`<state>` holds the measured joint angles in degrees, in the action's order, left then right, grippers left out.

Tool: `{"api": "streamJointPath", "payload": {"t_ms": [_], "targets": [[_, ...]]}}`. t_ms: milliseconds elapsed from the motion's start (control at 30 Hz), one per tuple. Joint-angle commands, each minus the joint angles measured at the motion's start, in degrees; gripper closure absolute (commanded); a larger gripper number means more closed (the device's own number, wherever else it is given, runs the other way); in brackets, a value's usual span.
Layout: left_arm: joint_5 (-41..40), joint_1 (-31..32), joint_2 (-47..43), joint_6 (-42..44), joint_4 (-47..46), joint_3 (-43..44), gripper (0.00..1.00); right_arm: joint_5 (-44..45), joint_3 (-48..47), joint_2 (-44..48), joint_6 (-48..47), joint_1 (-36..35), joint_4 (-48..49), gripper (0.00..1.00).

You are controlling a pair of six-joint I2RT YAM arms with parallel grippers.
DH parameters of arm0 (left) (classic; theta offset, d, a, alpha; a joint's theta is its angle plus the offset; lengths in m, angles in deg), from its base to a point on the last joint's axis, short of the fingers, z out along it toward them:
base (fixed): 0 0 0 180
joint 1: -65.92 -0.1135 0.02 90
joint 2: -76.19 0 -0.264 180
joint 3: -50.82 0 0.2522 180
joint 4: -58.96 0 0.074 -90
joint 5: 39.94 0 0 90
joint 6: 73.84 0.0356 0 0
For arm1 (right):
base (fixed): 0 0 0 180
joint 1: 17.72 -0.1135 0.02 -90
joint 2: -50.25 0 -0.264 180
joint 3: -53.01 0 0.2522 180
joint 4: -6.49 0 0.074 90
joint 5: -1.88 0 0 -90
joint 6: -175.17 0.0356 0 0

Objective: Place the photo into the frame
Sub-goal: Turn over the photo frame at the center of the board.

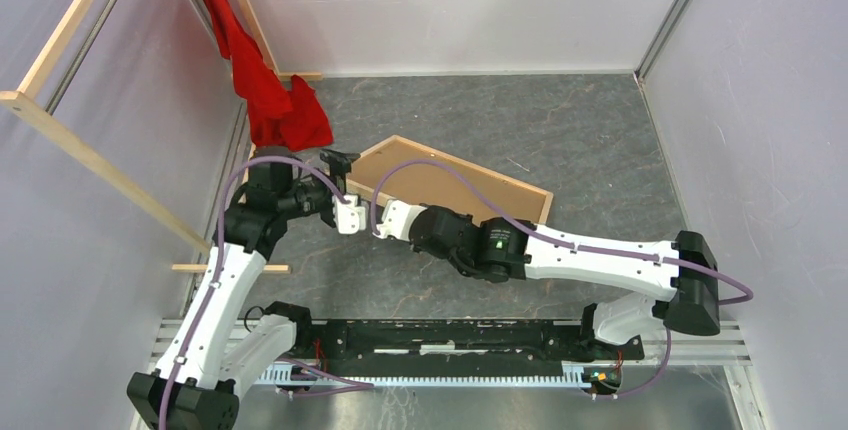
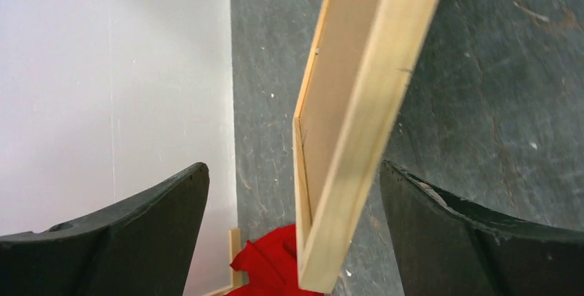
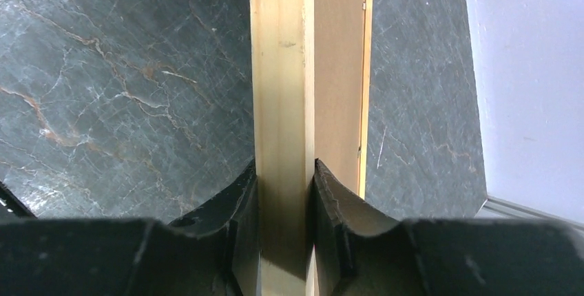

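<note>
- The dark marbled table (image 1: 590, 130) filled the space between pale walls, with both arms reaching in from its near edge.
- Long wooden rails (image 1: 100, 165) leaned along the left wall.
- The frame (image 1: 480, 164) lay left of the table's centre, set at an angle, its left end at the two wrists. In both wrist views it appeared edge-on, so that end looked raised off the table.
- A brown panel (image 1: 450, 185) sat inside the frame, filling its opening.
- A red cloth (image 1: 270, 100) hung down in the far left corner, its lower folds just beyond the frame's left end.
- The right gripper (image 3: 286, 179) was clamped on the frame's light-wood rail, one finger pressed against each face, with the brown panel just to the right of the fingers.
- The left gripper (image 2: 293, 168) stood wide, one black finger on either side of the frame's corner and neither touching the wood; it held nothing.
</note>
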<state>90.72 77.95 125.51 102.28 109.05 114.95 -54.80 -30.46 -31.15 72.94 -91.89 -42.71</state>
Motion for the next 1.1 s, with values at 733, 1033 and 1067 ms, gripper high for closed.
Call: {"api": "streamJointPath", "payload": {"t_ms": [733, 1033, 1067], "targets": [[3.3, -5.59, 18.84, -60.47, 7.34, 33.33, 0.0, -37.14, -26.34, -5.87, 32.01, 37.36, 3.83, 0.95], [-1.33, -6.14, 22.68, -59.49, 10.25, 31.71, 0.0, -42.08, -3.14, 4.26, 40.88, 48.55, 17.27, 0.98], [-2.5, -6.13, 23.53, -59.31, 10.66, 31.58, 0.0, -42.26, -0.23, 5.59, 41.5, 49.5, 18.92, 0.98]]}}
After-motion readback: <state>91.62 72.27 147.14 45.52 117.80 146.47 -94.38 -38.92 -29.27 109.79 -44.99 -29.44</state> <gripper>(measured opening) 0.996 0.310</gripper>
